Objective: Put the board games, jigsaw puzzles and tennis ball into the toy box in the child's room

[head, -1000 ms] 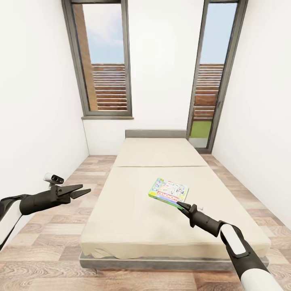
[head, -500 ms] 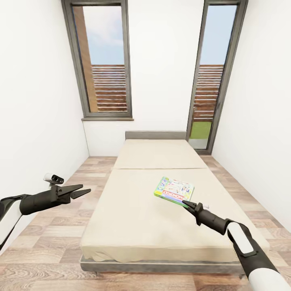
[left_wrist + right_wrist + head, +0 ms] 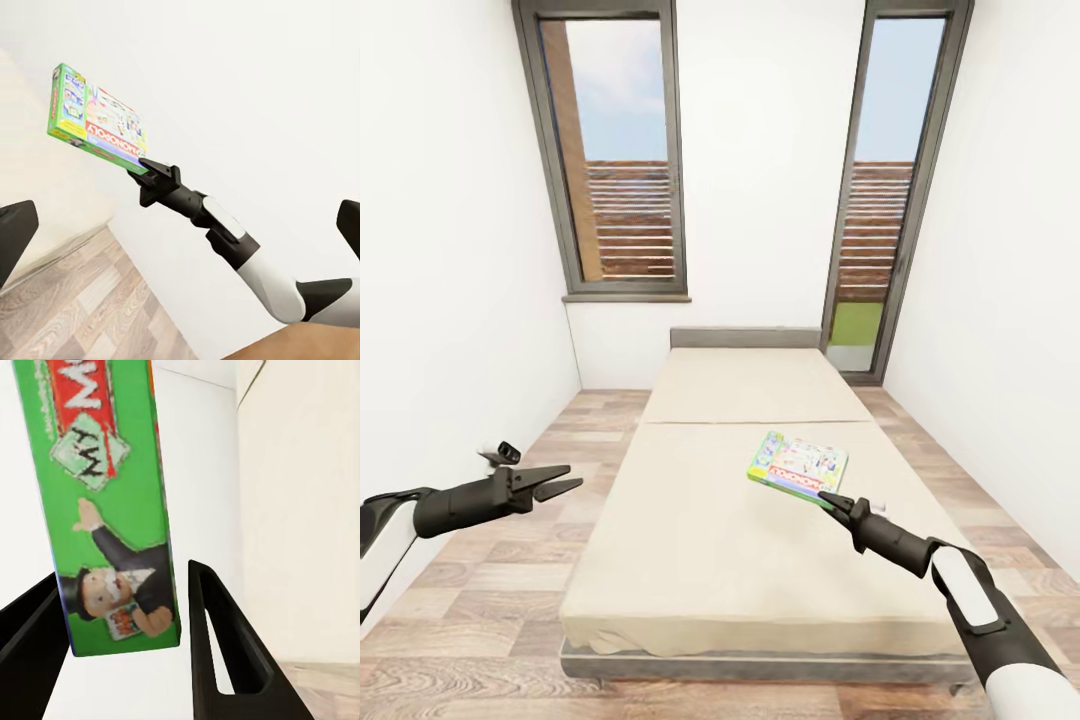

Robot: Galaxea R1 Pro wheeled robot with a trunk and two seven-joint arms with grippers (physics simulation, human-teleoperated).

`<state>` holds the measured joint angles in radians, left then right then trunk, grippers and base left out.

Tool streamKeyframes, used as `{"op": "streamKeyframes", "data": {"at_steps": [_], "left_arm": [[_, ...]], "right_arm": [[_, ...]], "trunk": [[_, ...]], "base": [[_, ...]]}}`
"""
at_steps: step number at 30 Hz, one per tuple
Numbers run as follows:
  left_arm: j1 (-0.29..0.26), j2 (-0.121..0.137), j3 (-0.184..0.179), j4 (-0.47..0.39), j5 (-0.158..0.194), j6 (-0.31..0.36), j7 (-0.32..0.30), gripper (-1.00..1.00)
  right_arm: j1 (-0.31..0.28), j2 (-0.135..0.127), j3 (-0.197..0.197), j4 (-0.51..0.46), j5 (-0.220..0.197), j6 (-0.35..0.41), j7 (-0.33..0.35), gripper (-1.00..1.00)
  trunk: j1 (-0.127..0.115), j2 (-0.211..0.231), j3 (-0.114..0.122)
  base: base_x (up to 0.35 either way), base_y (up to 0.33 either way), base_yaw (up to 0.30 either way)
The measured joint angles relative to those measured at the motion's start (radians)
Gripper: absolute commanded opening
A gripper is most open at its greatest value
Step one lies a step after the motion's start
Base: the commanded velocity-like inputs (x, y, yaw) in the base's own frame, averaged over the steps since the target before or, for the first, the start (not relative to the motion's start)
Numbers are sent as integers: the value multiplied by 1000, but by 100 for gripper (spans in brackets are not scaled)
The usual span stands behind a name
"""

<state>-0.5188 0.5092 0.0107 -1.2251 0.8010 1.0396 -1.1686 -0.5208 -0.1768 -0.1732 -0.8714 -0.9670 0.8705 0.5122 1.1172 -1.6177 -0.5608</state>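
Bed dead ahead, game over its right side.
Board game (image 3: 798, 464) above the bed (image 3: 690, 540), headboard (image 3: 745, 335) behind, windows (image 3: 615, 150) beyond.

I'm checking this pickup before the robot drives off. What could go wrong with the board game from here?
The right gripper pinches the board game only at one narrow edge, so the box sticks out far from the fingers; it may swing or slip loose on the way. If it drops, it could land on the bed. The left gripper hangs open, giving no support.
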Motion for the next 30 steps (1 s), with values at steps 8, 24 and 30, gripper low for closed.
{"op": "streamKeyframes", "data": {"at_steps": [8,24,30], "left_arm": [[-1,-3,0,3,-6,0,15,100],[0,-3,0,2,-7,0,17,100],[0,-3,0,2,-8,0,17,100]], "right_arm": [[-1,0,-1,-15,2,-3,0,-100],[-4,2,0,-15,1,-6,2,-100],[-4,2,0,-16,1,-6,2,-100]], "trunk": [[-31,56,28],[-92,168,81],[-115,210,100]], "base": [[0,0,-193],[0,0,-163],[0,0,-5]]}}
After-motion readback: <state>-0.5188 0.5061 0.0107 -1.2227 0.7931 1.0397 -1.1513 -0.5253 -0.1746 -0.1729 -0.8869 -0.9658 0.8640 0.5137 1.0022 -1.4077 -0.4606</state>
